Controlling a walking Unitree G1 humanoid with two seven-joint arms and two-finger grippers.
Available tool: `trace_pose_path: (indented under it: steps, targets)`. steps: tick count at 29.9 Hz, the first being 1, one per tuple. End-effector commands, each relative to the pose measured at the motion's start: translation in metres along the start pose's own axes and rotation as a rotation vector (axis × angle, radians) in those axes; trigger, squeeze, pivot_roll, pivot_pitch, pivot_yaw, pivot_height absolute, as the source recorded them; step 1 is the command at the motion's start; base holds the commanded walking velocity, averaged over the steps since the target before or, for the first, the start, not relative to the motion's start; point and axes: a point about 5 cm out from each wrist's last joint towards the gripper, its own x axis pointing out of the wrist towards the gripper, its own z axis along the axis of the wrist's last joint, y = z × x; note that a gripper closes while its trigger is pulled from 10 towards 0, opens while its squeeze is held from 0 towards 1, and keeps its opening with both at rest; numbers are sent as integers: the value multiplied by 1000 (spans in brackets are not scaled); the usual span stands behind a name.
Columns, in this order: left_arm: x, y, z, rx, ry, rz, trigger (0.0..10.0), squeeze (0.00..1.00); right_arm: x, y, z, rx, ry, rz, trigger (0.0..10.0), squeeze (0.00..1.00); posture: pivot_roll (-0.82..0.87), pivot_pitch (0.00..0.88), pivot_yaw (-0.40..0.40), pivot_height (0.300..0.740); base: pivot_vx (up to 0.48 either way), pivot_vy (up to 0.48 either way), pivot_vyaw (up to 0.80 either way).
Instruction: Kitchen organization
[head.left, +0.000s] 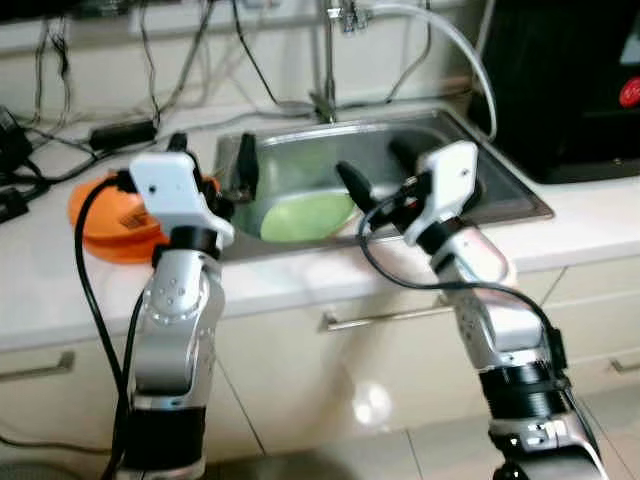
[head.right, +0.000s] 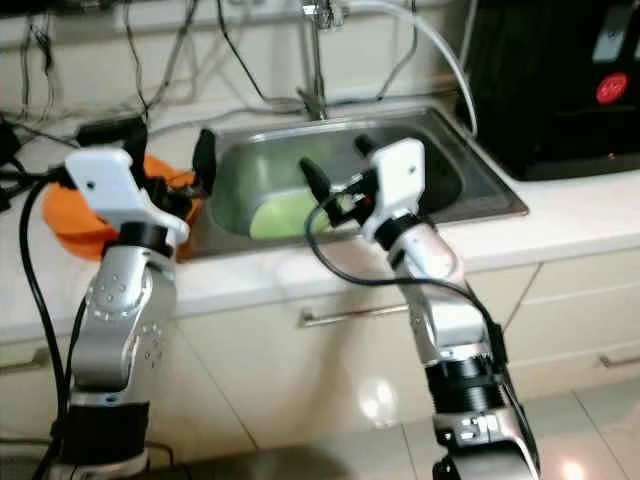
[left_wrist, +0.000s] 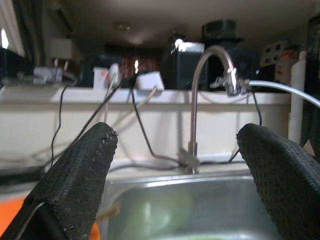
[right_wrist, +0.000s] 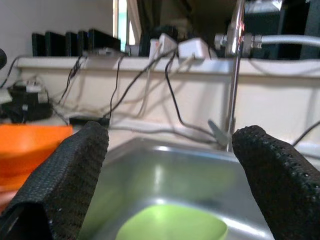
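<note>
Green plate (head.left: 305, 216) lies in sink (head.left: 520, 195), both tools spread, the right one above

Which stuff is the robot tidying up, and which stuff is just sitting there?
For the job:
- green plate in the sink
- orange bowl on the counter
- left gripper and right gripper, both open, the right one over the sink

Just lying about:
- tap
- black cables
- black appliance
</note>
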Motion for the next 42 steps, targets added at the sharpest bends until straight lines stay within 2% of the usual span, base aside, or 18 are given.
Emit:
trace_pose_path:
  steps: [1,8,17,20,28,42]
  targets:
    - [-2,9,-2,0,15,35,10000,0,5,10,2,-1,-8,42,10000,0,-25,0,91,740,0,0,0]
    - [-2,12,-4,-2,21,42,10000,0,4,12,1,-11,-5,47,10000,0,-23,0,92,740,0,0,686]
    - [0,16,-5,-11,34,48,10000,0,4,11,0,10,-1,31,10000,0,-26,0,95,740,0,0,0]
    - [2,17,-3,9,24,40,10000,0,4,10,1,8,-3,30,10000,0,-26,0,95,740,0,0,0]
    - [3,18,1,14,10,32,10000,0,4,11,1,8,-8,30,10000,0,-22,0,97,740,277,0,0]
    - [2,16,2,12,5,31,10000,0,3,12,0,5,-5,34,10000,0,-24,0,96,740,386,264,0]
